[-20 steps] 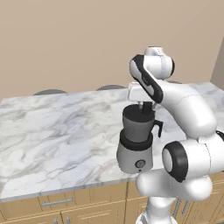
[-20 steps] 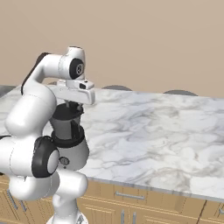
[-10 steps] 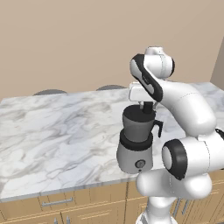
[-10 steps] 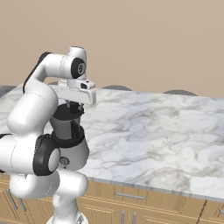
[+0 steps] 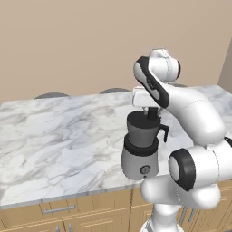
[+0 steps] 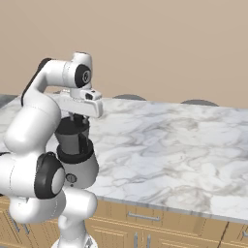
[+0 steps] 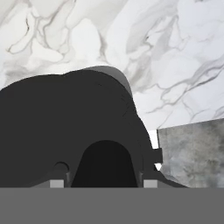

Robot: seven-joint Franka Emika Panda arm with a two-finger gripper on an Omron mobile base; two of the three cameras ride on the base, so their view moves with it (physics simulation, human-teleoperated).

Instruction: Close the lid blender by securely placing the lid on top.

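Gripper (image 5: 153, 113) right over the blender (image 5: 142, 145), jaws clamped on the lid (image 7: 74, 131) knob, lid at the jar rim. Looks like seating step; next, prob press down, then let go.

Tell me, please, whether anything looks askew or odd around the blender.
Nothing stands out. The blender stands upright near the counter edge, and the gripper, shut on the lid, sits level over the jar's rim. No spill or damage shows.

No readable text, labels, brands, numbers or signs on anything.
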